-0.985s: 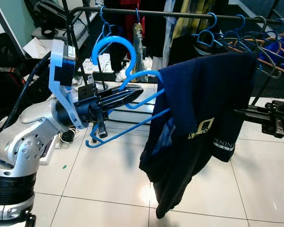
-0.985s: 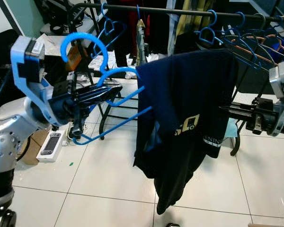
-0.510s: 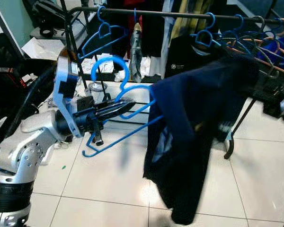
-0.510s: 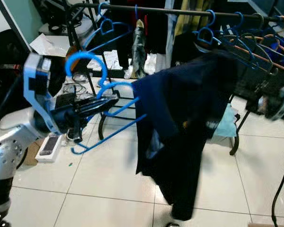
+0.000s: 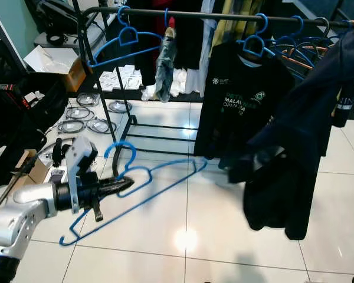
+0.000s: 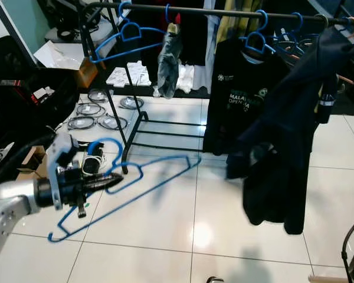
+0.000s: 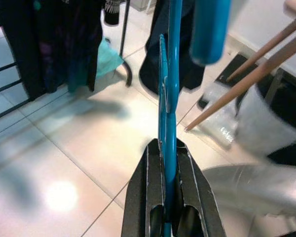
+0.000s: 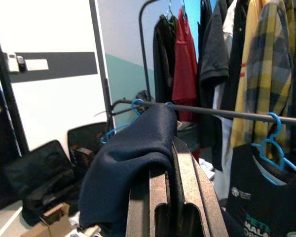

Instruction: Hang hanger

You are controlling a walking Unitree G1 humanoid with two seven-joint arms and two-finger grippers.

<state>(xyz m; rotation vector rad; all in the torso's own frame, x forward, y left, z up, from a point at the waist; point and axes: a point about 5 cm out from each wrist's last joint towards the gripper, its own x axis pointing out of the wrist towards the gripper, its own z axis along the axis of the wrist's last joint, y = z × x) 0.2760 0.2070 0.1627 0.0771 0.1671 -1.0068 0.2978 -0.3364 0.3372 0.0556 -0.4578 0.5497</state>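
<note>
The left gripper (image 5: 121, 186) is low at the robot's left, above the tiled floor (image 5: 165, 236), its 2 black fingers (image 7: 148, 197) clenched on the neck of a bare blue hanger (image 5: 147, 183). The hanger lies tilted nearly flat, its long axis running from a low end near the robot's left up and across to the far end beside the hem of the black printed shirt (image 5: 242, 112); its hook (image 5: 121, 150) curls upward just behind the fingers. A dark navy garment (image 5: 301, 147) hangs at the right, its upper part draped over the right gripper (image 8: 170, 197), whose fingers are pressed together with the cloth lying across them; whether they pinch it cannot be told. Its lower part dangles loose in front of the black shirt and to the right of the hanger's far end. The rail runs across the top, carrying 1 empty blue hanger (image 5: 127, 41) at its left end, a grey bundle (image 5: 165, 59), the shirt on its own blue hanger, and more hangers crowded at the right. Coiled cables (image 5: 82, 121) lie on the floor by the rack's upright post (image 5: 100, 94).
</note>
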